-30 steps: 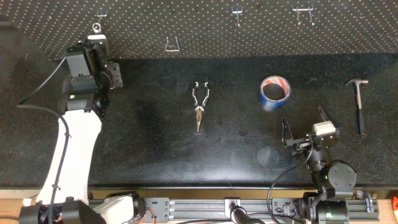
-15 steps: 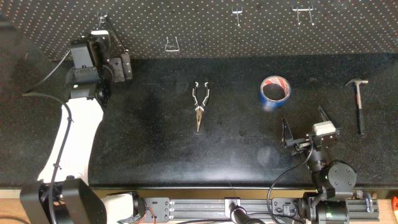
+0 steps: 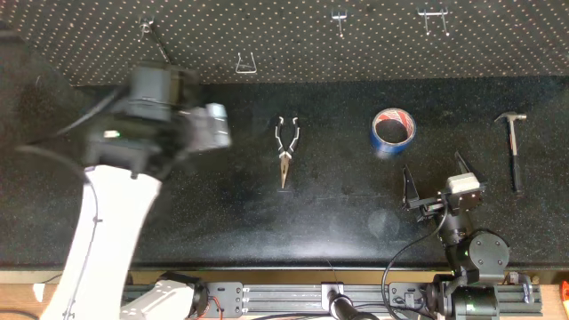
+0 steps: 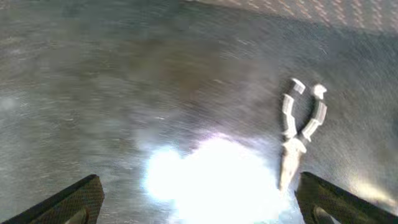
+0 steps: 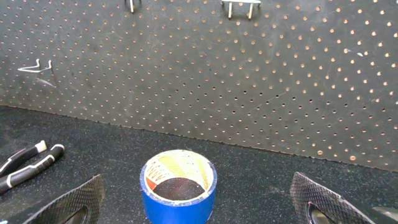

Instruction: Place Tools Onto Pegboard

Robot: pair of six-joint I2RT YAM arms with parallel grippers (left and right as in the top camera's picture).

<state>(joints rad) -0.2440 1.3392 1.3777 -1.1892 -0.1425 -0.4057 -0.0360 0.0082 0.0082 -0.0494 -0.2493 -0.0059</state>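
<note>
Left wrist view puts the left gripper [image 4: 199, 190] above the black textured worktop [image 4: 93, 74], its 2 fingers spread wide and holding nothing. Beyond and to one side of it lie the silver needle-nose pliers with pale handles [image 4: 298, 140], flat on the worktop, clear of both fingers and not between them.

I judge the step in hand to be the approach for picking up the pliers. The next move calls for centring the open jaws over the pliers, lining them across the handles or the pivot, then descending and closing.

The right gripper [image 3: 436, 178] sits low near its base, also wide open and empty. The blue roll of tape [image 5: 178, 183] lies flat on one face just ahead of it, and the steel-headed hammer with a dark handle [image 3: 513, 147] lies farther to the right.

Farthest back, the dark perforated pegboard [image 3: 293, 36] carries metal hooks, and the bent wire hook [image 3: 246, 64] hangs bare above the pliers. All 3 tools are on the worktop, so hanging looks not yet done for them.
</note>
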